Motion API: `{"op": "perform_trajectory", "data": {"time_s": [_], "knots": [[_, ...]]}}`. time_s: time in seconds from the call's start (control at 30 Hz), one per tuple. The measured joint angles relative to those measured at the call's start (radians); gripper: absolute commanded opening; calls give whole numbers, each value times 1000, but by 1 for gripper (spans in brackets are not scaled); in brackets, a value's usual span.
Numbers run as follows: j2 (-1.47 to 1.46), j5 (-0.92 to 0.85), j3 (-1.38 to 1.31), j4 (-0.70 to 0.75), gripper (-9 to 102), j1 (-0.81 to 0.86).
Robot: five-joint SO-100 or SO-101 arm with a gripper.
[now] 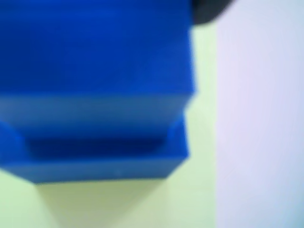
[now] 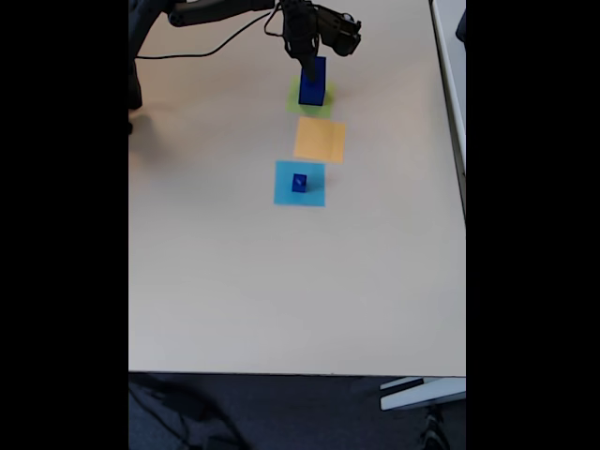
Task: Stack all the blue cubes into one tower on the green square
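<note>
The wide beige tabletop (image 2: pixel 281 281) is filling the fixed view, with three flat paper-like patches lying in a short line near its twelve o'clock edge. The black robot arm (image 2: pixel 225 11) is reaching in from the eleven o'clock corner, a thin dark cable (image 2: pixel 202 49) trailing across the table beneath it.

The lime-green paper square (image 2: pixel 294 105) is lying farthest toward twelve o'clock. A tower of dark-blue cubes (image 2: pixel 312 82) is standing upright on it; the fixed view is too small to count the cubes. In the blurred wrist view two tiers are showing, a larger blue cube (image 1: pixel 95 166) below and a narrower blue block (image 1: pixel 95 47) on top, the green patch (image 1: pixel 142 204) spreading under them toward six o'clock and pale table surface at three o'clock.

The orange paper square (image 2: pixel 320 140) is lying just at five o'clock of the green one, bare. At seven o'clock of the orange patch, the light-blue paper square (image 2: pixel 300 183) is carrying one tiny dark-blue cube (image 2: pixel 299 182) at its middle, well apart from the tower.

The black two-finger gripper (image 2: pixel 307 60) is hanging at the tower's top. Whether its fingers are spread or pinching the upper cube cannot be told.
</note>
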Motion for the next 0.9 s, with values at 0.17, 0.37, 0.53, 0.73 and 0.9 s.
{"op": "perform_trajectory", "data": {"time_s": [0.17, 0.37, 0.53, 0.73, 0.9], "knots": [[0, -6, 0, 0, 23, 0], [0, -11, 0, 0, 26, 0], [0, -15, 0, 0, 26, 0], [0, -28, 0, 0, 25, 0], [0, -48, 0, 0, 25, 0]]}}
